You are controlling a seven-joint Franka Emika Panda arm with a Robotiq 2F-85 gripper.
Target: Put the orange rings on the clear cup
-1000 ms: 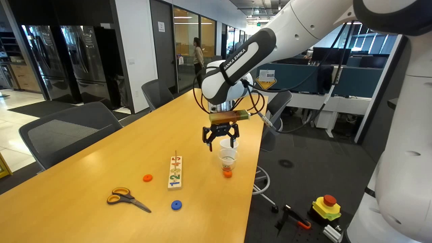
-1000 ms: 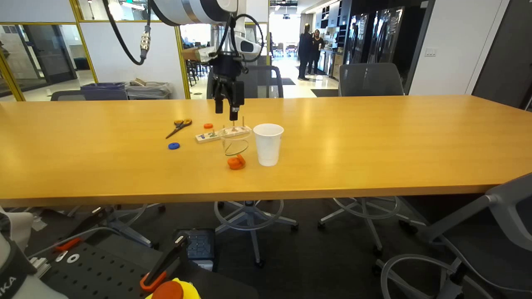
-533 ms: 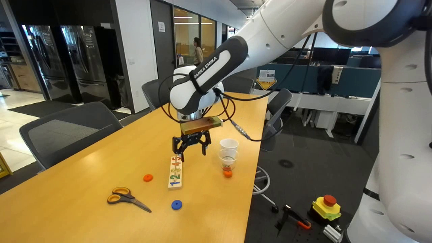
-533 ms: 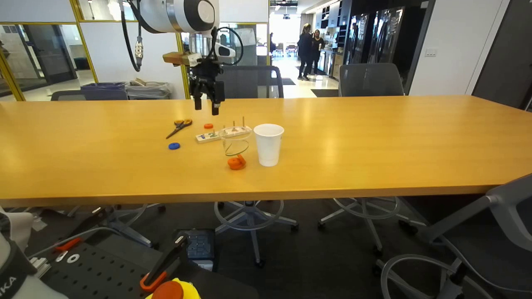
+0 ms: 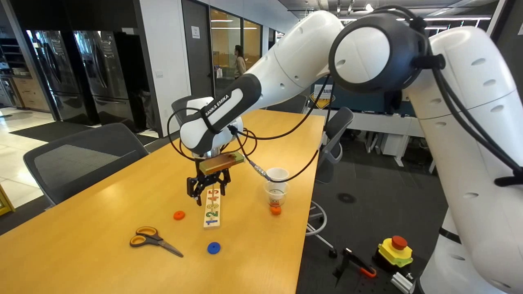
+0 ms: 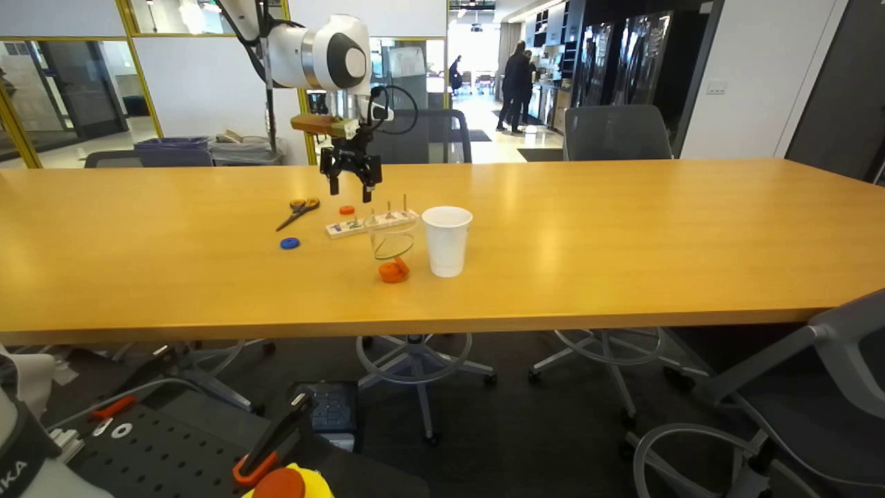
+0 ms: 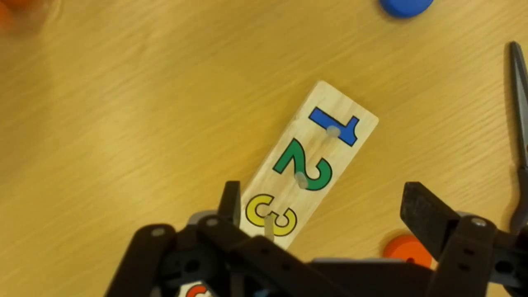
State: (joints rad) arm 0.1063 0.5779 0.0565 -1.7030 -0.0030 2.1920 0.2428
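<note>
Along the office table (image 5: 249, 261), the leftmost orange ring (image 5: 179, 215) lies loose; the gripper (image 5: 211, 197), jaws wide and empty, has shifted toward it, away from the clear cup (image 5: 276, 192), which seemingly holds other orange rings (image 5: 276, 210): likely one pickup remains.

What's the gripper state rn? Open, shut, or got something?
Gripper: open, jaws wide apart, holding nothing; the numbered peg board shows below it in the wrist view.
</note>
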